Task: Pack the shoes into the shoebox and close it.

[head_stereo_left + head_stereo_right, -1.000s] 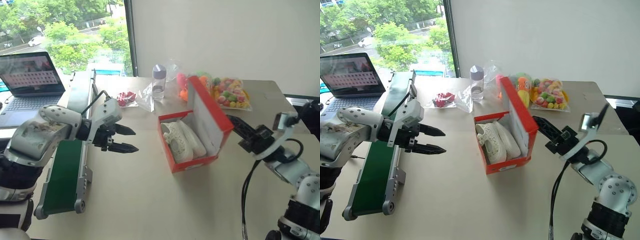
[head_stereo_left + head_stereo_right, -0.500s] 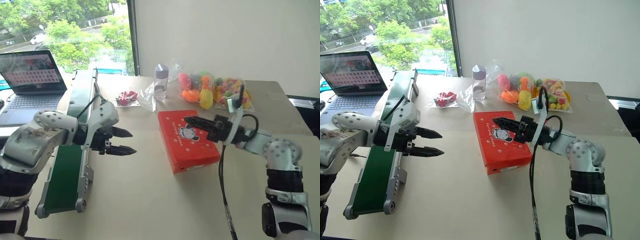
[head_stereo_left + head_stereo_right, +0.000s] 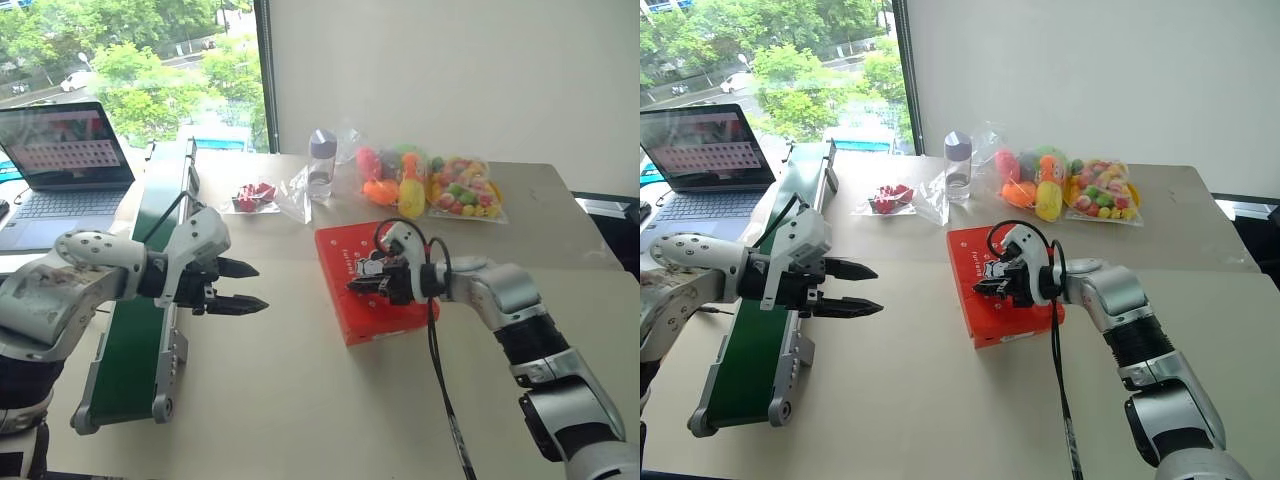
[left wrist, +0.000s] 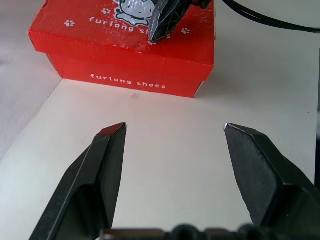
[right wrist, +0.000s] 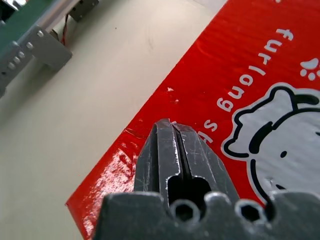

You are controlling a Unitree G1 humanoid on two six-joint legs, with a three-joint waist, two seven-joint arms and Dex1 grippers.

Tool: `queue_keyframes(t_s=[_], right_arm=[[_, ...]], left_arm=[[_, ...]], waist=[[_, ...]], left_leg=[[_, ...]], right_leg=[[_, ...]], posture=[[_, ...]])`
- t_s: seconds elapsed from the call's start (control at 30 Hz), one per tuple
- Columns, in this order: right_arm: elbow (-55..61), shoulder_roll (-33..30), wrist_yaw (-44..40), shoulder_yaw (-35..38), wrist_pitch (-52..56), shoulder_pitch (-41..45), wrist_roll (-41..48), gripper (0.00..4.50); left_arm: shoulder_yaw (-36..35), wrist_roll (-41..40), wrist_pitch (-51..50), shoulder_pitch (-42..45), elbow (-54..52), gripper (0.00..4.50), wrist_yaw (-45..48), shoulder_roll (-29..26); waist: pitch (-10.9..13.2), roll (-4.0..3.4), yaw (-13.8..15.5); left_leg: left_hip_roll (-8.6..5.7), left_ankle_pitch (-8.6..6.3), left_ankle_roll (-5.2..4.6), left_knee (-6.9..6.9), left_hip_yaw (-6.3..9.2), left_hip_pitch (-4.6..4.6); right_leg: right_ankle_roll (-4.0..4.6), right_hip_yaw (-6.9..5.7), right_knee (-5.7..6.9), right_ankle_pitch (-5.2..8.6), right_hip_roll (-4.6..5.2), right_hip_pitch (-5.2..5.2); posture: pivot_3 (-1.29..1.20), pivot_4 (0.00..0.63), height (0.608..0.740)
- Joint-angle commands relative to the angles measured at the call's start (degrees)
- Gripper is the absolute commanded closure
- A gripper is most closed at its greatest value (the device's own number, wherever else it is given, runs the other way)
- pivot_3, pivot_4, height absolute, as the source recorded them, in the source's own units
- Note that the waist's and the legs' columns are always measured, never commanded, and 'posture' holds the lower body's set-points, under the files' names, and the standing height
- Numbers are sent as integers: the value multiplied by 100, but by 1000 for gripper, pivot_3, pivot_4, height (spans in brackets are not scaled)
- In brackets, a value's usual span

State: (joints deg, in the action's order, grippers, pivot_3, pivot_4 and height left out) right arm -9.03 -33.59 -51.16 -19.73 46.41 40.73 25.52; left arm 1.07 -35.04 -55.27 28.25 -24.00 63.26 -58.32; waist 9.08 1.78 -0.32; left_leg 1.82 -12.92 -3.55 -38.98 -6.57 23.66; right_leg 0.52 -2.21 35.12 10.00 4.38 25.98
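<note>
The red shoebox (image 3: 338,252) lies in the middle of the table with its lid down flat. The shoes are hidden inside it. My right gripper (image 3: 357,286) is shut, its tips resting on the lid near the box's left edge, next to the white cartoon print (image 5: 280,135). In the right wrist view the shut fingertips (image 5: 167,131) press on the red lid (image 5: 240,70). My left gripper (image 3: 260,287) hangs open above the table, left of the box and apart from it, nothing between its fingers (image 4: 107,150). The left wrist view looks at the box's side (image 4: 125,82).
A long green conveyor (image 3: 150,300) runs along the left, with a laptop (image 3: 65,160) beyond it. At the back stand a clear bottle (image 3: 320,165), a small red item in plastic (image 3: 255,195) and bags of colourful toys (image 3: 460,185).
The lid, upright a second ago, has come down flat. My right gripper swung from the right of the box across and down onto the lid. The left gripper hardly moved.
</note>
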Motion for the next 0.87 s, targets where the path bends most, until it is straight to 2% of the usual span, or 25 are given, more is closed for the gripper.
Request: queue_keyframes(t_s=[0.03, 0.1, 0.23, 0.37, 0.47, 0.63, 0.73, 0.87], right_arm=[[52, -299, 38, -205, 103, -120, -568, 4451], [391, -387, -77, 70, 312, -93, -335, 4451], [1005, -595, -374, 702, 606, -53, 214, 4451], [2062, -1200, -1348, 1616, 367, -193, 1072, 4451], [2375, -1499, -1524, 2143, 633, -121, 1563, 4451], [2481, -1947, -1685, 2321, 430, -177, 1475, 4451], [2440, -1976, -1678, 2356, 425, -125, 1514, 4451], [2371, -1893, -1591, 2256, 380, -56, 1421, 4451]], left_arm=[[-155, -84, 18, 34, -131, 1166, -53, -64], [-108, -63, 100, 50, -107, 1166, -43, -45], [25, 197, 455, 12, -79, 1166, -53, -53], [-205, 67, 543, 69, -23, 1166, -200, 211], [-395, -89, 504, 123, -11, 1166, -356, 419], [-676, -330, 425, 144, -143, 1166, -592, 593], [-708, -313, 466, 128, -107, 1166, -657, 571], [-599, -242, 489, 79, 22, 1166, -639, 462]], waist=[[-1, 2, 28], [-1, 2, 70], [0, 2, 120], [5, -5, 110], [8, -5, 103], [10, -1, 90], [11, 0, 95], [11, 0, 96]], left_leg=[[0, 1, 3, 0, 0, -3], [-1, -15, 42, 0, -1, -2], [-4, -13, 43, -3, 0, 18], [-4, 10, -9, 4, 2, 44], [3, 2, -10, 8, 9, 51], [3, -3, -8, 5, 8, 47], [3, -1, -7, -2, 8, 46], [1, 0, -7, -4, 5, 43]], right_leg=[[0, -1, -1, 0, 1, -3], [1, -1, -2, 0, 5, -2], [2, -1, -2, -2, 6, 11], [6, -2, -5, -5, 2, 34], [-26, -12, -8, -18, -7, 36], [-29, -12, -10, -14, -6, 32], [3, -10, -9, 3, -4, 30], [3, -7, -8, 0, -2, 27]], posture=[[0, 150, 740], [0, 150, 740], [0, 150, 740], [0, 150, 740], [0, 150, 740], [0, 150, 740], [0, 150, 740], [0, 150, 740]])
